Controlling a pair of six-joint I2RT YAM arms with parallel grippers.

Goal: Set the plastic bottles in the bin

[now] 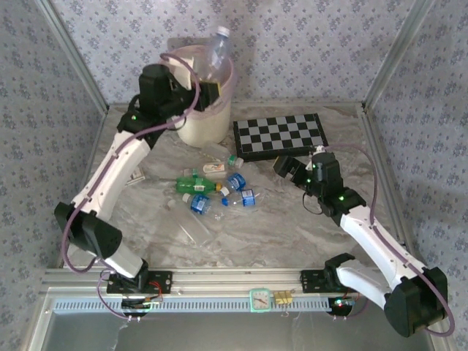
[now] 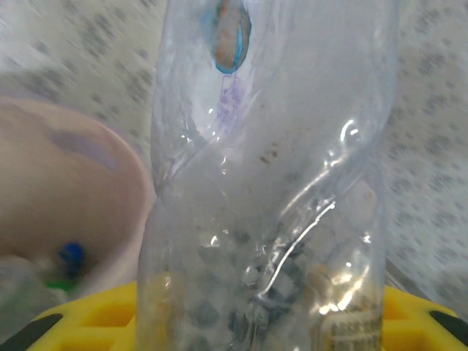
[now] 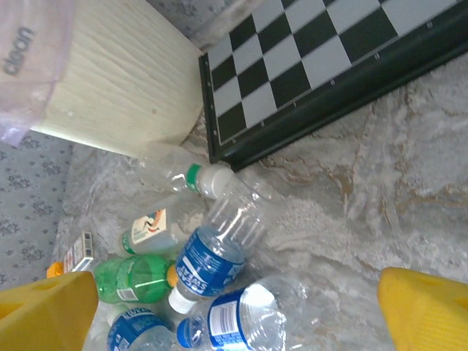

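At 12 o'clock over the bin [image 1: 205, 128]: my left pincer [image 1: 210, 89] is clamped on a tall clear bottle [image 1: 219, 51].
Risk: let go off-centre, it catches the bin's edge and topples out.
Right pincer [image 1: 281, 167]: jaws apart.

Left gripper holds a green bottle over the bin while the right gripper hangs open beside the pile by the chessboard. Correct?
No: the bottle in the left gripper is clear, not green, as the left wrist view shows. It is over the bin; the right gripper is open beside the pile by the chessboard.
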